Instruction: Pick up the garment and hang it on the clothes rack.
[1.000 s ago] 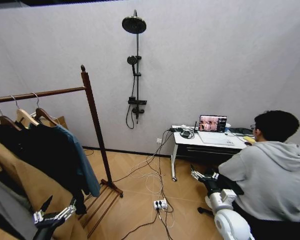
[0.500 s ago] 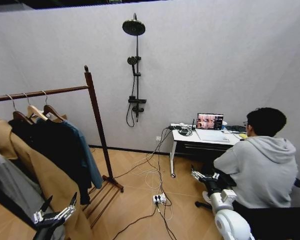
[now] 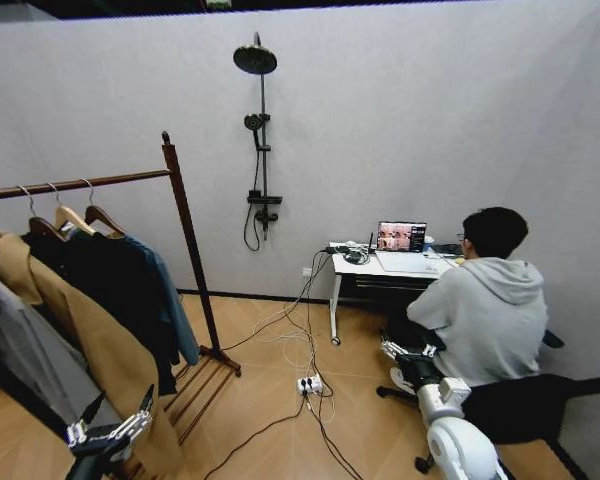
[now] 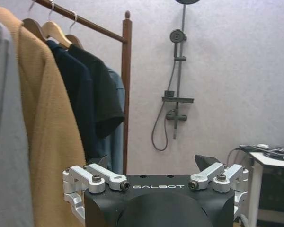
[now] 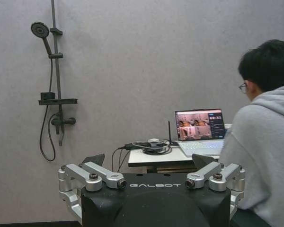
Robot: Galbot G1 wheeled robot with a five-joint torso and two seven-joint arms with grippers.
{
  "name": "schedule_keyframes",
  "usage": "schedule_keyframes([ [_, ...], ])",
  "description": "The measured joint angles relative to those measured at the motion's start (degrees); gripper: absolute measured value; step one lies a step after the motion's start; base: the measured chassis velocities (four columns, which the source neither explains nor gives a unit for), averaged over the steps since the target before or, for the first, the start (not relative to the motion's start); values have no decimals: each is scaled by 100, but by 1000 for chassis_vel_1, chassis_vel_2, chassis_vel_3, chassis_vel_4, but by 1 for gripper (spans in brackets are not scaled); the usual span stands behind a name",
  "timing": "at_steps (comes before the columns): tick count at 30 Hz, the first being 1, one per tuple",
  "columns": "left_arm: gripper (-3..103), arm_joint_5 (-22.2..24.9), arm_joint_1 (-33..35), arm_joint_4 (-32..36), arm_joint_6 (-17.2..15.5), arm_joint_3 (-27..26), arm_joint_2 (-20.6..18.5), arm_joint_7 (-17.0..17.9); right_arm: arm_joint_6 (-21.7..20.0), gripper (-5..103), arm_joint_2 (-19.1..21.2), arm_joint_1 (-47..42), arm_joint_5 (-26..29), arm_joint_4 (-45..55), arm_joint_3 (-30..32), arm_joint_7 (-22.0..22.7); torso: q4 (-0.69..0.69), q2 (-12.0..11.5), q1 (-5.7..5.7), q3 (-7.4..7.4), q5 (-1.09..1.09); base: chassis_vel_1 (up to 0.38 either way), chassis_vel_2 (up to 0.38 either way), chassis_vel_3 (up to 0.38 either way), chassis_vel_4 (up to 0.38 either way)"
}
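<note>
While the garment (image 3: 170, 305) hangs on the clothes rack (image 3: 185, 235) at left, both hands, left hand (image 3: 110, 425) and right hand (image 3: 408, 351), are spread and empty.

"GALBOT" is printed in light letters on the black housing of the left pincer (image 4: 151, 163) and the right pincer (image 5: 148, 161)

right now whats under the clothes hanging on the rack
Under the hanging clothes, the clothes rack has a slatted bottom shelf. Only its right end shows; the coats cover the rest.
</note>
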State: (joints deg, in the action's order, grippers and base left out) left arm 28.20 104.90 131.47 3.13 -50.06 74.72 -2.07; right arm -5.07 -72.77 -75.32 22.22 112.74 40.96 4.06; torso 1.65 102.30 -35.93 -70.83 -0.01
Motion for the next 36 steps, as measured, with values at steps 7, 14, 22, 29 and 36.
schedule_keyframes([
  [7, 100, 0, 0, 0, 0, 0, 0, 0, 7, 100, -7, -2, -8, -28, -3, -5, 2, 0, 0, 0, -1, 27, -201, -198, 37],
  [14, 100, 0, 0, 0, 0, 0, 0, -1, 16, 100, -20, -20, -19, -35, -3, -9, 0, 0, -1, 0, 0, 98, -140, -164, 88],
  [22, 100, 0, 0, 0, 0, 0, 0, 0, 53, 100, -44, -56, -55, -44, -34, -13, 0, 0, 0, 0, 1, 120, -104, -127, 114],
  [29, 100, 0, 0, 0, 0, 0, 0, 0, 90, 100, -41, -82, -57, -45, -31, -13, 0, 0, -1, 0, 0, 115, -123, -129, 115],
  [36, 100, 0, 0, 0, 0, 0, 0, -1, 152, 100, -40, -118, -66, -54, -28, -13, -1, 0, -1, 0, 1, 140, -141, -138, 150],
])
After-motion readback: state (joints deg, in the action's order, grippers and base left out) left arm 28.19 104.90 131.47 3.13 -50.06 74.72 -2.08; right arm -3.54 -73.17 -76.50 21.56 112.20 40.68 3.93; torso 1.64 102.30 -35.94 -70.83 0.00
